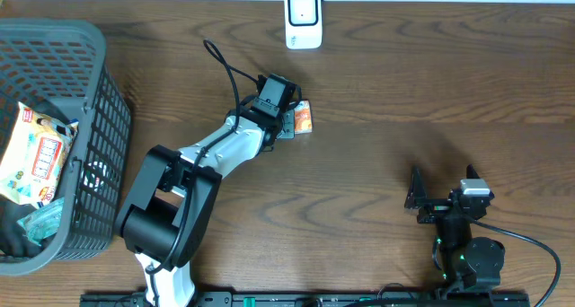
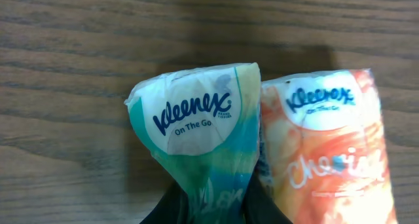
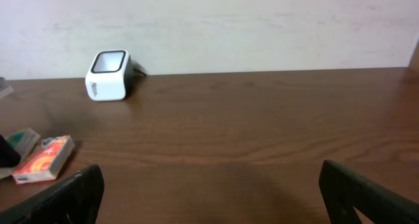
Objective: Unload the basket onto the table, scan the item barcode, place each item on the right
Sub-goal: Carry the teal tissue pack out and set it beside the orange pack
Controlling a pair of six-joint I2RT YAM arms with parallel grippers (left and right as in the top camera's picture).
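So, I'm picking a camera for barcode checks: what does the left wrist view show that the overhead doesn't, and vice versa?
Left wrist only: the teal Kleenex pack pinched in the left gripper, and the print on both packs. Overhead only: the white scanner, the basket of items, the open right gripper. Both: the orange pack beside the left gripper, and the wooden table.
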